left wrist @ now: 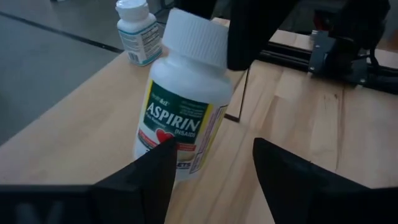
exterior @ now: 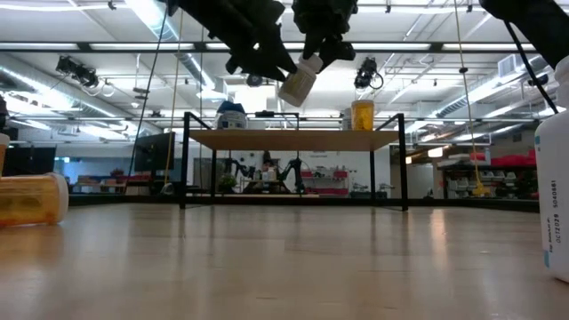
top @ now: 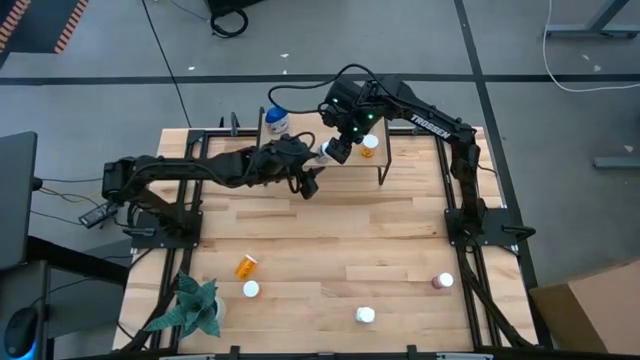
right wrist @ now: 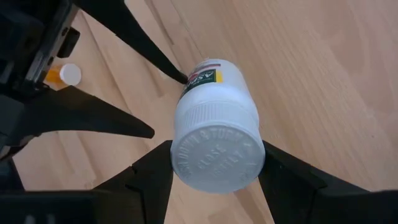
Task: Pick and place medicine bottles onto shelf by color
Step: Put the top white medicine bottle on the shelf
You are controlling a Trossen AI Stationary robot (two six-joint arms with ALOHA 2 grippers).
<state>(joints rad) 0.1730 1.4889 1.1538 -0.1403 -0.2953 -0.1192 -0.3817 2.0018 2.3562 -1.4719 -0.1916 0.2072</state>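
Here, the right gripper [right wrist: 214, 177], clamped on the aspirin bottle's [right wrist: 217, 134] cap above the shelf [exterior: 293, 140], passes it to the part-open left gripper [left wrist: 211, 174], which must close next.

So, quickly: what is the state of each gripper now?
Left gripper: open beside the aspirin bottle.
Right gripper: shut on the aspirin bottle's cap.

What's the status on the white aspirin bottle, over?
Right gripper shut on white aspirin bottle by its cap, above the wooden-topped shelf. Left gripper open beside the bottle. Nothing blocking.
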